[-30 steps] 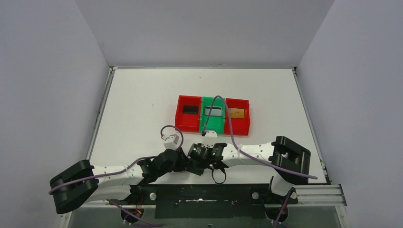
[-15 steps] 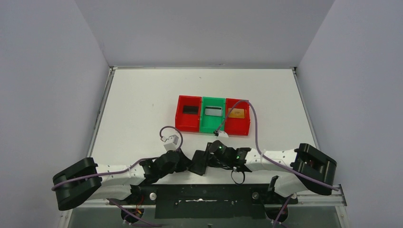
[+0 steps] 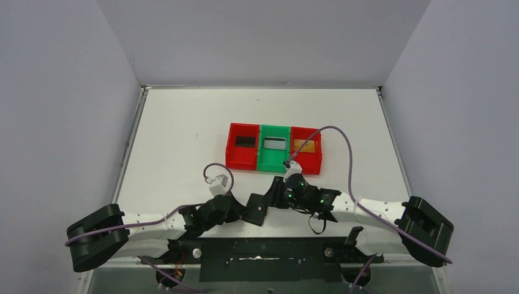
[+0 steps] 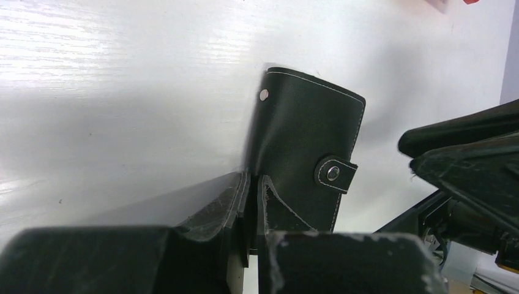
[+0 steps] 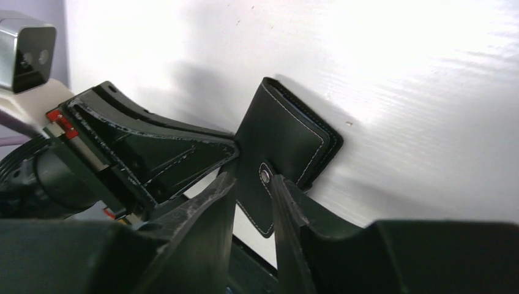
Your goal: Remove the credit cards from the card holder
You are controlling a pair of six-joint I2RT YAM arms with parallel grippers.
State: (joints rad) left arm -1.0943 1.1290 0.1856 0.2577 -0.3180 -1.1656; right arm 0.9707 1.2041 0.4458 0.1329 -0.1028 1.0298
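The card holder (image 3: 257, 207), a black bifold wallet with a snap tab, lies near the table's front edge between my two grippers. In the left wrist view the card holder (image 4: 306, 144) lies broad face up and my left gripper (image 4: 254, 202) is shut on its lower edge. My right gripper (image 5: 254, 184) is narrowly open, its fingers off to the side of the wallet. A gold credit card (image 3: 306, 146) lies in the right red tray. No card shows in the wallet.
Three joined trays stand mid-table: a left red tray (image 3: 232, 150) with a dark card, a green tray (image 3: 264, 160) with a grey card, and a right red tray (image 3: 317, 160). The metal rail (image 3: 263, 248) runs along the front.
My right arm has swung out to the right and its gripper has drawn back from the wallet. The wallet now shows more, spread between the grippers. The left arm has barely moved.
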